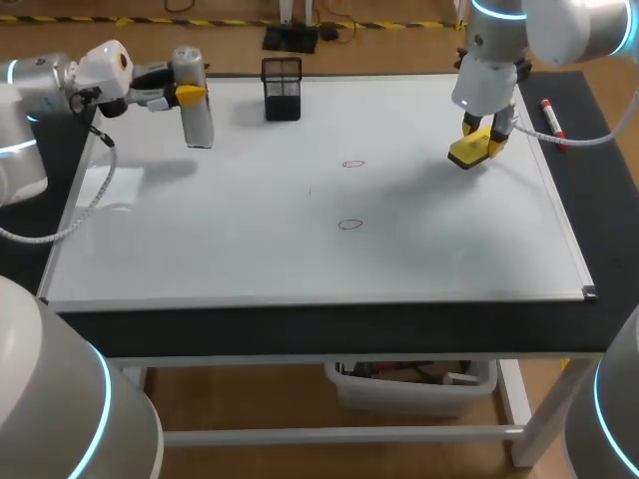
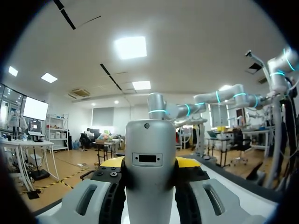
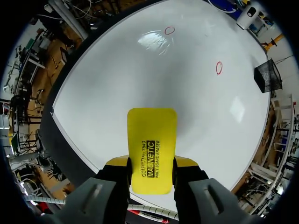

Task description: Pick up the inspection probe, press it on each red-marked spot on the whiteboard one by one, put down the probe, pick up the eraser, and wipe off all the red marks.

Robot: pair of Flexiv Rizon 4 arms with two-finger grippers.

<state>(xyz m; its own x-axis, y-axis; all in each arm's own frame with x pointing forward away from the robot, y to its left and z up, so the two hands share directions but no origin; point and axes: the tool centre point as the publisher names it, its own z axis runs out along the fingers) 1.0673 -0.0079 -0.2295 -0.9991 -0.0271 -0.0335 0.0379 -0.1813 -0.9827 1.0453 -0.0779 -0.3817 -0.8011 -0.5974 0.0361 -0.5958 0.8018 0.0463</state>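
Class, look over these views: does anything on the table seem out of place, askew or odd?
One oddity: the left end effector is shut on the probe, upright at the whiteboard's far left, while the right end effector holds the eraser. Both red marks are unwiped. Nothing looks spilled or damaged.

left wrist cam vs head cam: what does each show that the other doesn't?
Left wrist only: the small dark rectangular window on the face of the grey cylindrical inspection probe, seen close up. Head only: two red circle marks, the yellow block eraser held in the right gripper, a black mesh pen holder and a red-capped marker pen. Both: the probe, with the left gripper jaws shut on it.
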